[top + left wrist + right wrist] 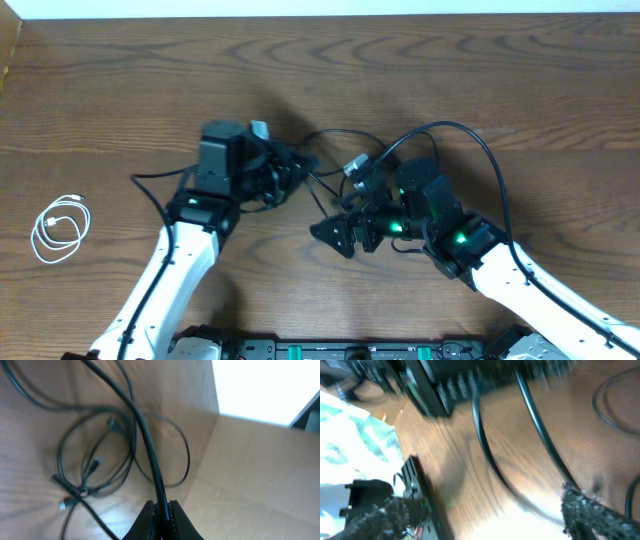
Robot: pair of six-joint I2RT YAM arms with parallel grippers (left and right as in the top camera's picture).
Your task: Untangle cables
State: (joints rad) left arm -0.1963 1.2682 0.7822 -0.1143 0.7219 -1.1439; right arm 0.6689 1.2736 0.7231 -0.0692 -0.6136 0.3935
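Black cables (322, 178) lie tangled on the wood table between my two arms, one silver plug end (355, 165) sticking out. My left gripper (287, 170) sits at the tangle's left side. In the left wrist view it (162, 512) is shut on one black cable (150, 455), which runs up from the fingers over the loose loops (95, 467). The right gripper (338, 226) hovers just below the tangle, open. Its fingers (592, 512) stand far apart in the blurred right wrist view, with a black cable (487, 460) lying on the table beyond them. A white cable (60, 228) lies coiled at far left.
The table's far edge (320, 14) runs along the top of the overhead view. A thicker black cable (470, 135) fixed to the right arm arches over it. Cardboard (250, 470) shows at the right of the left wrist view.
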